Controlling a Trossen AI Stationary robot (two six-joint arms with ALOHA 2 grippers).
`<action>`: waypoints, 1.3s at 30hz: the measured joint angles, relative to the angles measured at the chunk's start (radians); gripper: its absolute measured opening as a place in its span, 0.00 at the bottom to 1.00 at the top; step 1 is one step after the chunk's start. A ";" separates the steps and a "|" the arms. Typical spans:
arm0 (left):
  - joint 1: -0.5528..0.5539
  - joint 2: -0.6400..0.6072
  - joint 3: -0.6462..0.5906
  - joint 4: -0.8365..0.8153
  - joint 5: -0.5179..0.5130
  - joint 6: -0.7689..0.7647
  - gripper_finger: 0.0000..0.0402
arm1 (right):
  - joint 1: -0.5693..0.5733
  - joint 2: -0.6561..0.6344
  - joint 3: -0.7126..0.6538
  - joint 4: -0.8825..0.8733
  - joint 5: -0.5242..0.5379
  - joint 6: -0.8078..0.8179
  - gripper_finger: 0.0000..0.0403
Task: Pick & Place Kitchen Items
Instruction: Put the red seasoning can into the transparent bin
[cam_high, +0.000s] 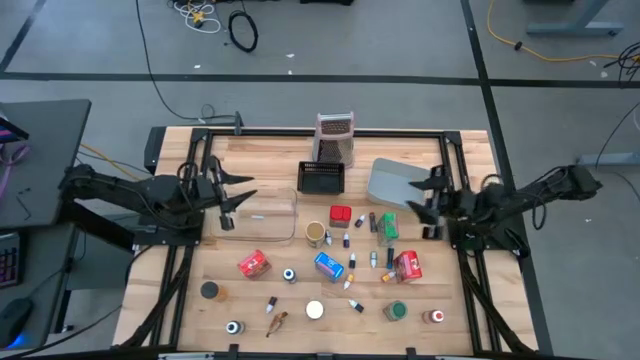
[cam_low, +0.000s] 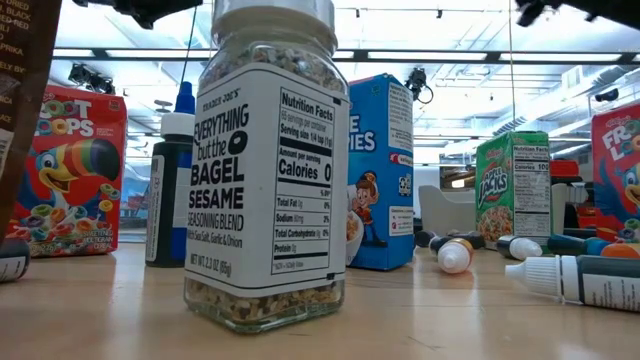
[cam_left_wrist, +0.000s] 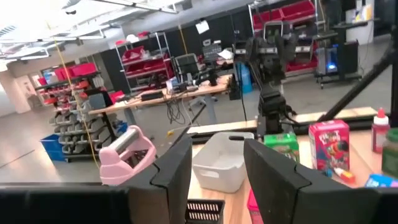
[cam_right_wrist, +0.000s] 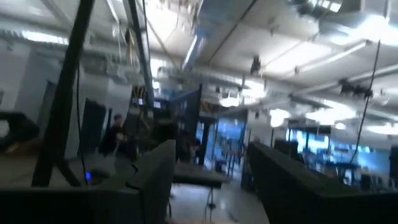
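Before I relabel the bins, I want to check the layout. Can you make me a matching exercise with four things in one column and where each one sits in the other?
Things:
1. box grater
2. black mesh basket
3. grey tray
4. clear tub

Places:
A. just in front of the left claw
B. standing upright behind the basket
C. under the tips of the right claw
D. between the tub and the tray

Pairs: 1-B, 2-D, 3-C, 4-A
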 joint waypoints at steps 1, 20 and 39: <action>0.000 0.002 -0.001 -0.004 0.000 0.002 0.39 | -0.006 0.048 0.030 -0.022 0.015 0.018 0.55; 0.000 0.007 -0.002 -0.034 0.000 -0.036 0.39 | -0.162 0.682 0.545 -0.772 0.052 0.364 0.66; 0.000 0.007 -0.002 -0.036 0.000 -0.035 0.39 | -0.347 0.830 0.563 -0.962 -0.306 0.508 0.74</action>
